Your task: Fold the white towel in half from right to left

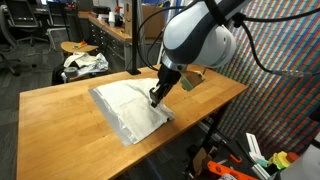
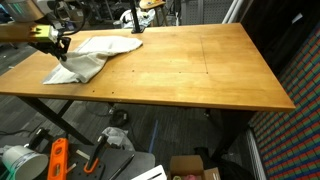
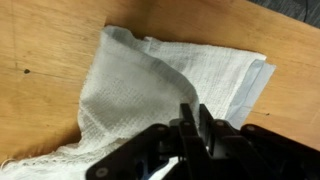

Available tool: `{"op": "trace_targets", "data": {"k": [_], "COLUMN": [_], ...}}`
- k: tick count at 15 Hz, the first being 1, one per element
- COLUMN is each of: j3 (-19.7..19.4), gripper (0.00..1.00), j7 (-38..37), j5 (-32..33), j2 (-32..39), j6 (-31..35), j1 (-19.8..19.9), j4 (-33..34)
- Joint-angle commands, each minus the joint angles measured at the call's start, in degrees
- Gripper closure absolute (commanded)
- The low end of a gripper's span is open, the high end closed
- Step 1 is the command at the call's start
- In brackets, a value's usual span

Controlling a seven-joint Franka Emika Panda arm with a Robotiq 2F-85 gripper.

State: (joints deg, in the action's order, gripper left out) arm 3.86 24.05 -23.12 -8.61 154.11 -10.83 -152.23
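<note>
My claw (image 1: 157, 97) is pinched narrow on the towel (image 1: 128, 108), fingers nearly together with a bit of cloth caught between them. Towel's on the table (image 1: 55, 115), close to one edge, mostly flat in an exterior view. From the wrist cam, part of it drapes over itself, rumpled near my fingers (image 3: 207, 122). Can't tell which corner I've got.
</note>
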Motion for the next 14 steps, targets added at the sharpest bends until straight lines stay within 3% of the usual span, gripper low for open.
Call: {"op": "trace_targets", "data": {"k": [1, 14], "j3": [1.4, 5.0], "gripper": [0.86, 0.86], "j7": [-3.5, -11.4], "j5": [0.6, 6.9], "j2": [-1.8, -1.4], "j6": [4.0, 11.4], "j1": [-1.7, -4.3], "j4": [-2.2, -5.9]}}
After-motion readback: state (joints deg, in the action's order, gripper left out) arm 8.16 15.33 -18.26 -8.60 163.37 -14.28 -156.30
